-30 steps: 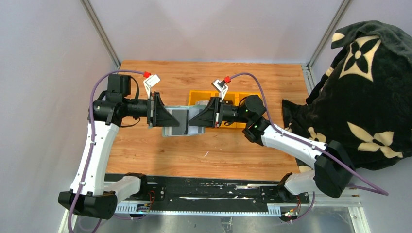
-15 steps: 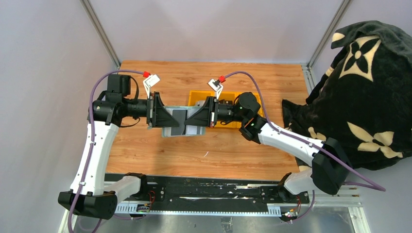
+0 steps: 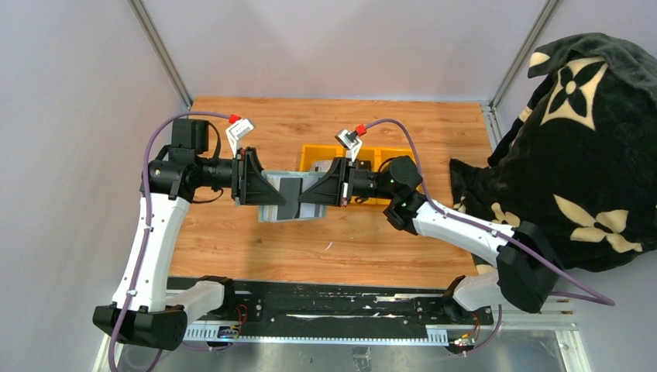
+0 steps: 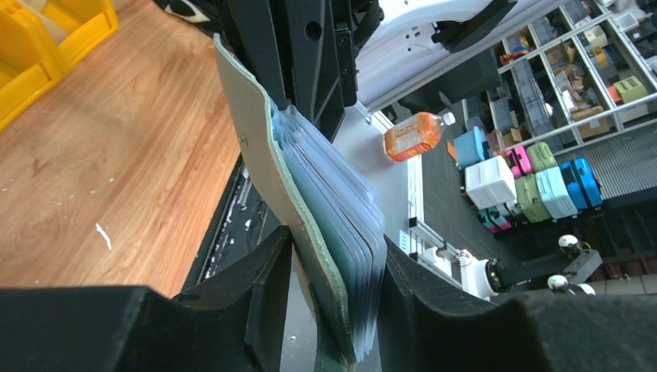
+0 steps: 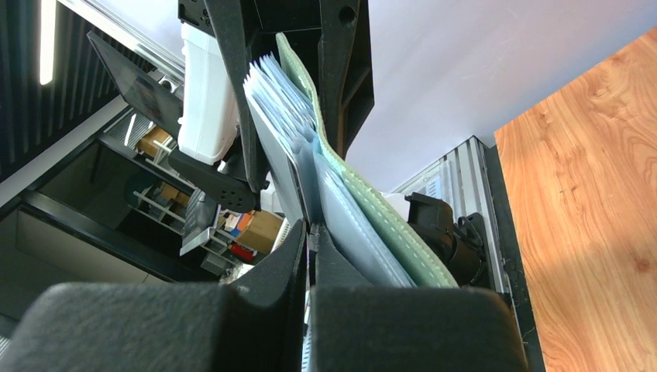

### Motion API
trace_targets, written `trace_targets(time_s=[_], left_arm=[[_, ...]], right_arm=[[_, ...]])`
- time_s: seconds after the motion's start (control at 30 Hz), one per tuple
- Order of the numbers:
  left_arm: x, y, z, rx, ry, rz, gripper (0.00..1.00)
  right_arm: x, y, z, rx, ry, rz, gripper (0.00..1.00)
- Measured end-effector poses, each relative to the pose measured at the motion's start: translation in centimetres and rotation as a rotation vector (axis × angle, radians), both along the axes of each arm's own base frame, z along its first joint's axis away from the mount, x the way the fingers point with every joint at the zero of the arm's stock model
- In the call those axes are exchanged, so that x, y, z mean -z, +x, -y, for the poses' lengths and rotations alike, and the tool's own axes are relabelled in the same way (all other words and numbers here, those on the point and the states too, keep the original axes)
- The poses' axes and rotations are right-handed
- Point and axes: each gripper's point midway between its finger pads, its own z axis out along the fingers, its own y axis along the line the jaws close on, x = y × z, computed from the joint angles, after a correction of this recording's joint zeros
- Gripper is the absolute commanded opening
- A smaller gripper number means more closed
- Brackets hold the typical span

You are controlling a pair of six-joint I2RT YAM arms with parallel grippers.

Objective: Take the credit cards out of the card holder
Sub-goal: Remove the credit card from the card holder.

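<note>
The pale sage-green card holder [image 3: 280,208] hangs in the air between my two grippers, above the wooden table. My left gripper [image 3: 262,188] is shut on its left end; in the left wrist view its jaws [image 4: 335,310] clamp the green cover [image 4: 252,124] and the fanned pockets [image 4: 333,201]. My right gripper [image 3: 316,194] is shut on a thin grey leaf at the right end of the fan, seemingly a credit card [image 3: 311,208]. In the right wrist view its jaws [image 5: 310,242] stand almost closed beside the pockets [image 5: 283,108] and green cover [image 5: 387,229]. A dark card face [image 3: 289,188] shows on top.
The yellow three-compartment bin [image 3: 318,154] stands just behind the grippers and shows in the left wrist view [image 4: 35,46]. A black blanket with a cream flower pattern [image 3: 581,155] lies heaped at the table's right edge. Bare wood [image 3: 333,248] lies in front.
My right gripper pushed left into the holder, then drew back slightly to the right. My left gripper and the holder stayed about where they were.
</note>
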Motion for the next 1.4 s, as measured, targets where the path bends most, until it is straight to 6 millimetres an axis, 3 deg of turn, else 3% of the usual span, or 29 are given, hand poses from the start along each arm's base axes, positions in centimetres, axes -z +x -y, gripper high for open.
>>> trace_targets(time_s=[0.33, 0.8, 1.0, 1.2, 1.33, 1.4], left_arm=[[-0.2, -0.2, 0.0, 0.014, -0.013, -0.001, 0.19], [-0.1, -0.1, 0.1, 0.019, -0.013, -0.012, 0.16], [-0.2, -0.1, 0.1, 0.015, -0.009, -0.009, 0.00], [0.5, 0.7, 0.1, -0.021, 0.026, -0.021, 0.00], [1.0, 1.3, 0.0, -0.042, 0.049, -0.031, 0.00], [1.1, 1.4, 0.0, -0.050, 0.056, -0.032, 0.00]], right_arm=[[-0.5, -0.3, 0.9, 0.003, 0.023, -0.002, 0.00], [-0.1, -0.6, 2.0, 0.020, 0.025, -0.002, 0.00], [0.1, -0.8, 2.5, 0.031, 0.022, -0.001, 0.01], [0.3, -0.5, 2.3, 0.034, 0.014, -0.013, 0.31], [0.5, -0.1, 1.7, 0.026, 0.018, -0.031, 0.36], [0.6, 0.0, 1.5, 0.023, 0.022, -0.039, 0.32]])
